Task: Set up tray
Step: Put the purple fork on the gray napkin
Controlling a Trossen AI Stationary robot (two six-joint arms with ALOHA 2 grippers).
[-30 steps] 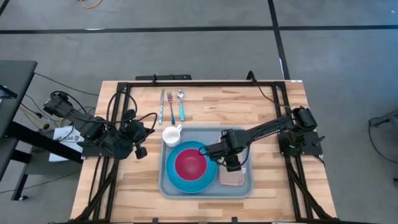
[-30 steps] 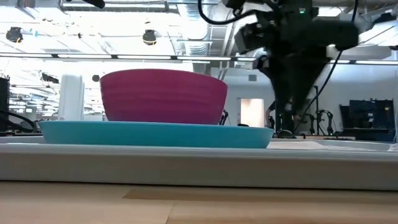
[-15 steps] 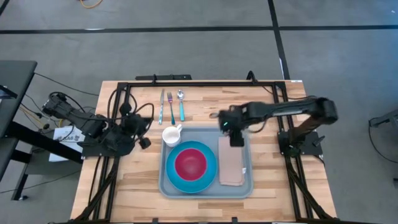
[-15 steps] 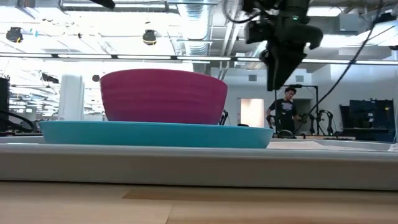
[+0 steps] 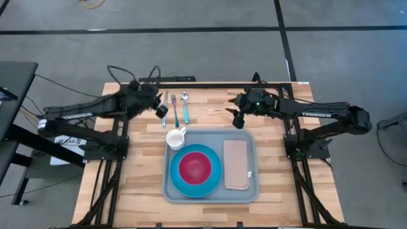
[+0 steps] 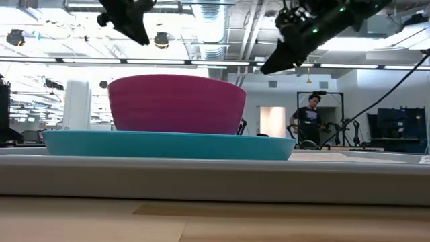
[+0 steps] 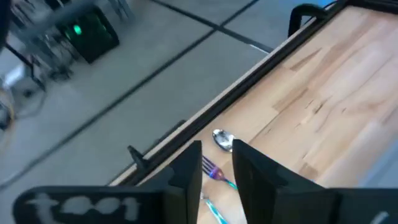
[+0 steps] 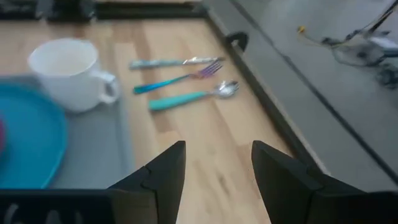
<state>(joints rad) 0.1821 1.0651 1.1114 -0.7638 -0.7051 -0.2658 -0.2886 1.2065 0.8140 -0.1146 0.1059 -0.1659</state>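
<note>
The grey-blue tray point(image 5: 251, 143) lies mid-table. On it rest a blue plate point(image 5: 181, 181) bearing a magenta bowl point(image 5: 194, 166), a white mug point(image 5: 175, 137) in the far left corner, and a brown napkin point(image 5: 236, 164) lying flat on the right. A knife point(image 5: 165, 108), fork point(image 5: 174, 108) and teal-handled spoon point(image 5: 185, 107) lie side by side on the wood beyond the tray. My left gripper point(image 5: 161, 110) hovers open over the knife and fork, the fork point(image 7: 214, 171) showing between its fingers. My right gripper point(image 5: 238, 119) hangs open above the table off the tray's far right corner.
A black frame rail point(image 5: 210, 84) runs along the table's far edge, with more rails down both sides. Bare wood point(image 5: 280, 114) lies right of the cutlery and on either side of the tray. A person point(image 6: 308, 121) stands far off in the room behind.
My left gripper has swung from the table's left edge toward the far edge, ending over the cutlery. My right gripper has risen from above the napkin on the tray, gone toward the far edge and tipped from pointing down to well aslant. The napkin lies flat, uncovered.
</note>
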